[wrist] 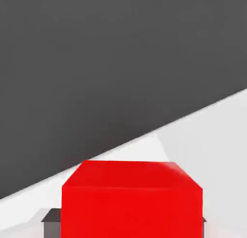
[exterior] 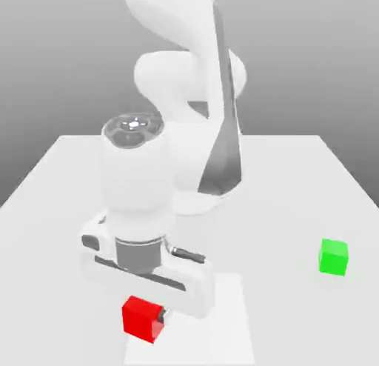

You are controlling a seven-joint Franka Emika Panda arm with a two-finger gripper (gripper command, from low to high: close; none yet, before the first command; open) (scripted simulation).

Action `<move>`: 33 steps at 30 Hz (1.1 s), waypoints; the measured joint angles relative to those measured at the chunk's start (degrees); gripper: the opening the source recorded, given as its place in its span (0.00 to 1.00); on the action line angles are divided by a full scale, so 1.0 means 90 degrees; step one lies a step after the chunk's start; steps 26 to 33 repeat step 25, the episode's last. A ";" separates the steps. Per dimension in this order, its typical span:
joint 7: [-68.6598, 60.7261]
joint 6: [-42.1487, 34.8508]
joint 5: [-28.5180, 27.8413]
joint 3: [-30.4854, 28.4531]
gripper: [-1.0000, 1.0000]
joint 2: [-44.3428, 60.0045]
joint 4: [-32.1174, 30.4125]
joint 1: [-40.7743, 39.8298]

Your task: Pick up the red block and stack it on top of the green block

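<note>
The red block (exterior: 141, 318) is under my hand, near the table's front edge in the exterior view. My gripper (exterior: 146, 317) is shut on it, and a dark finger (exterior: 164, 315) presses its side. Close up in the hand view, the red block (wrist: 131, 198) sits between the grey pads (wrist: 50, 221) of my gripper (wrist: 130, 225). The green block (exterior: 334, 256) rests on the table far off to the exterior view's right, apart from the hand. I cannot tell whether the red block touches the table.
The arm's white base (exterior: 194, 198) stands at the middle back of the white table (exterior: 296, 179). The table's front edge runs just past the red block. Open tabletop lies between the two blocks.
</note>
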 joint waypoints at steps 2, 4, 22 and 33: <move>0.0115 -0.0026 0.0017 0.0338 0.00 -0.0219 -0.0190 0.0327; 0.0224 -0.0045 0.0047 0.0696 0.00 -0.0433 -0.0382 0.0689; 0.1737 0.1088 -0.0978 0.1704 1.00 -0.0306 -0.1457 0.3482; 0.1737 0.1088 -0.0978 0.1704 1.00 -0.0306 -0.1457 0.3482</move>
